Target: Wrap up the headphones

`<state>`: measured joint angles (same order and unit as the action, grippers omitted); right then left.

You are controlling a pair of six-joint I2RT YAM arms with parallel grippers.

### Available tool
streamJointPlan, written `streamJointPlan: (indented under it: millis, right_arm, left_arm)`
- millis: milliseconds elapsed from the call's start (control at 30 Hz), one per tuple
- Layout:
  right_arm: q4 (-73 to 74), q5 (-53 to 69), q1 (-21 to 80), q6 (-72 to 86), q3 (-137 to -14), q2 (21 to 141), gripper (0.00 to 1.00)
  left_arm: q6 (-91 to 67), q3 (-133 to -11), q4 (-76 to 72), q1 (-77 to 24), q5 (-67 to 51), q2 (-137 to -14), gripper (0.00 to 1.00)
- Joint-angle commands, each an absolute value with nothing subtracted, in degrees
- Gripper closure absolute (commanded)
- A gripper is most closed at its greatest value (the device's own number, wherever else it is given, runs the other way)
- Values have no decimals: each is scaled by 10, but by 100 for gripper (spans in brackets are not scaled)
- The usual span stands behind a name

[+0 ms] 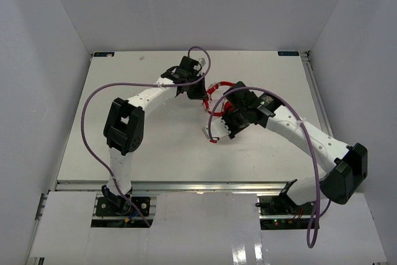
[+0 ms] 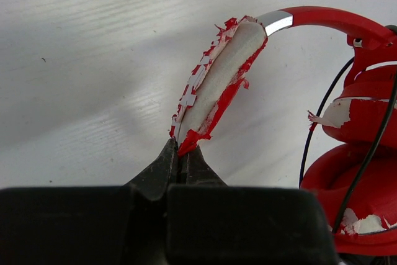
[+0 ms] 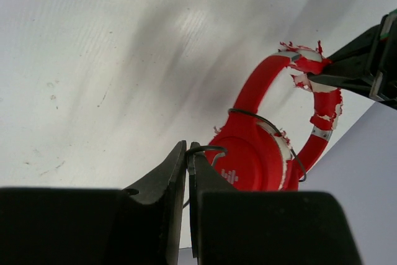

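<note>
The red headphones (image 1: 218,94) sit mid-table between both grippers. My left gripper (image 2: 182,147) is shut on the frayed red-and-white end of the headband (image 2: 217,85). The ear cups (image 2: 360,172) lie to its right, with the thin black cable (image 2: 316,128) running over them. My right gripper (image 3: 187,147) is shut on a loop of the cable (image 3: 211,149), just in front of a red ear cup (image 3: 248,166). The cable (image 3: 260,118) also circles that cup. In the top view the left gripper (image 1: 200,91) and right gripper (image 1: 228,119) flank the headphones. The plug is not visible.
The left gripper's fingers (image 3: 356,66) show at the right edge of the right wrist view, on the headband (image 3: 319,100). A pale curved strip with a red tip (image 1: 208,133) is part of the right gripper. White walls enclose the table (image 1: 155,147). Purple cables (image 1: 90,116) loop off both arms.
</note>
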<state>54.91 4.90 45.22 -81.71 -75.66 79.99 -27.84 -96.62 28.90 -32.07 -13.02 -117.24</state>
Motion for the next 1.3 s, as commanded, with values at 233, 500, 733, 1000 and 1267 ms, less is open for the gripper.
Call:
streamJointPlan:
  millis: [233, 500, 733, 1000, 1267]
  right_arm:
    - [591, 43, 520, -854, -758, 802, 92]
    - [530, 19, 545, -823, -712, 832, 92]
    - [497, -2, 546, -808, -724, 840, 92]
    - [497, -56, 541, -802, -824, 869, 92]
    - [471, -135, 537, -836, -792, 866, 92]
  left_arm:
    - [-362, -1064, 272, -312, -214, -1215, 100]
    - [-407, -1055, 238, -304, -285, -1214, 100]
    - [-405, -1044, 228, -301, -316, -1202, 100]
    - [-354, -1000, 248, -308, -271, -1214, 100]
    - [-294, -1039, 305, -323, -235, -1250, 100]
